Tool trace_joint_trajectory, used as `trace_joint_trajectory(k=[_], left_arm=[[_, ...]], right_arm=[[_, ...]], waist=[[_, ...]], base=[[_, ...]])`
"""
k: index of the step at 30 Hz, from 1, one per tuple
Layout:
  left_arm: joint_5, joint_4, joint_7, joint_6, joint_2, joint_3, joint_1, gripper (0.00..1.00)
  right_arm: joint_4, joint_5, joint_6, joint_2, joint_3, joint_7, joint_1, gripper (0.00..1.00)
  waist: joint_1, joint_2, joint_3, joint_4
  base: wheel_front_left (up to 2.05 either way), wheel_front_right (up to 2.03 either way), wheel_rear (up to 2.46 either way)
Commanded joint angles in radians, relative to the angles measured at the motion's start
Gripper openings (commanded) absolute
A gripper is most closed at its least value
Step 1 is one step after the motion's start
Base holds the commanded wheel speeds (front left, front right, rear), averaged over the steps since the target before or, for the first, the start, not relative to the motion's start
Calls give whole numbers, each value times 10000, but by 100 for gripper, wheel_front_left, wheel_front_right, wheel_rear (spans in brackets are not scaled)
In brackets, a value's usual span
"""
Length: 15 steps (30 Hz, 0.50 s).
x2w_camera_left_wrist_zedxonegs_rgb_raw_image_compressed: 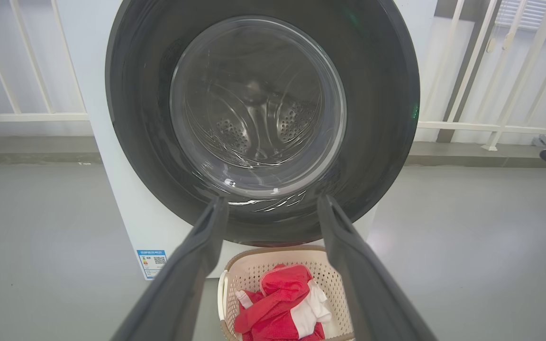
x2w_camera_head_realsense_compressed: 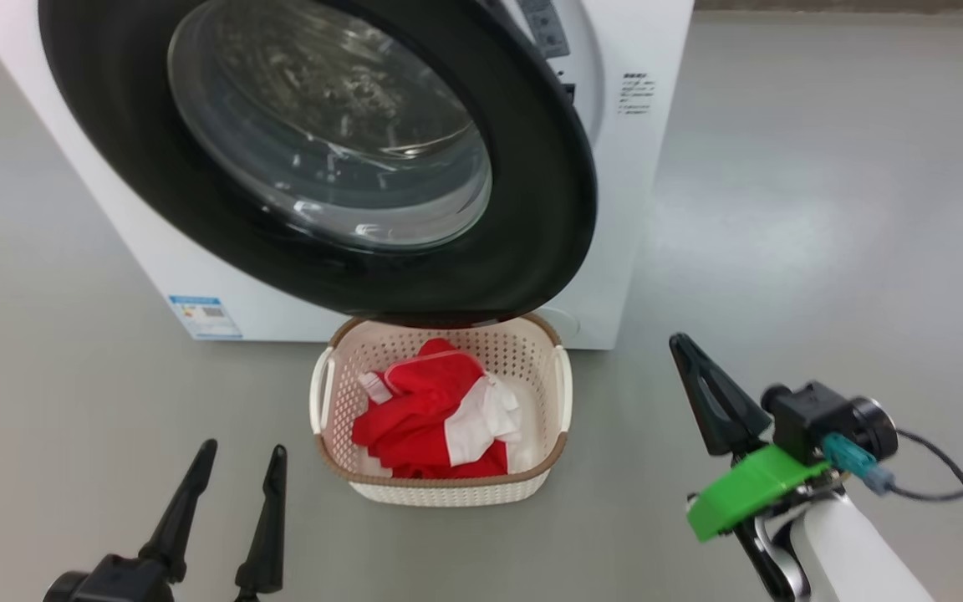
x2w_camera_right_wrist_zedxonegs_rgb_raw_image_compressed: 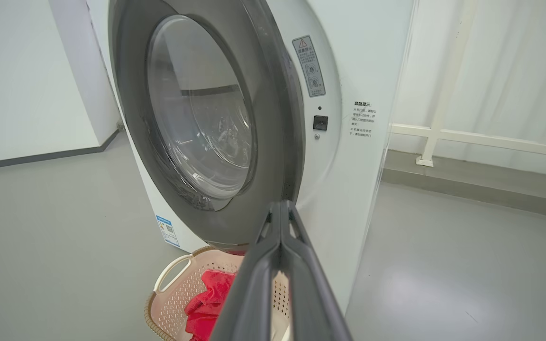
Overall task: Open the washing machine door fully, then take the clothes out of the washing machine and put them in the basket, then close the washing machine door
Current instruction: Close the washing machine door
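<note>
Right claw [x2w_camera_head_realsense_compressed: 682, 343] closed, clothes [x2w_camera_head_realsense_compressed: 431, 410] in basket [x2w_camera_head_realsense_compressed: 448, 495]

Looks like a bare test room, not a home laundry: washing machine [x2w_camera_right_wrist_zedxonegs_rgb_raw_image_compressed: 344, 189] stands alone on a smooth grey floor [x2w_camera_head_realsense_compressed: 824, 209], plain white wall [x2w_camera_right_wrist_zedxonegs_rgb_raw_image_compressed: 26, 85] beside it, white railing [x2w_camera_left_wrist_zedxonegs_rgb_raw_image_compressed: 491, 127] behind. Basket [x2w_camera_head_realsense_compressed: 448, 493] sits directly on the floor.

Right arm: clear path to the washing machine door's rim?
Probably yes: the right pincer, shut, hangs beside the free edge of the washing machine door, nothing between them; the basket sits lower, beneath the door.
</note>
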Motion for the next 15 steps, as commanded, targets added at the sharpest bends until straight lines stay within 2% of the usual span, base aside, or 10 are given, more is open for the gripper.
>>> trace_joint_trajectory(k=[1,15], left_arm=[[-64,-207,-120,-55,111,254,-421,100],[-285,-202,-120,-55,2,-140,-1173,100]], right_arm=[[-111,-32,35,-17,294,-65,-455,0],[2482,602,35,-484,1702,-65,-4156,0]], waist=[[0,0,312,327],[0,0,1631,1599]], base=[[0,0,0],[0,0,0]])
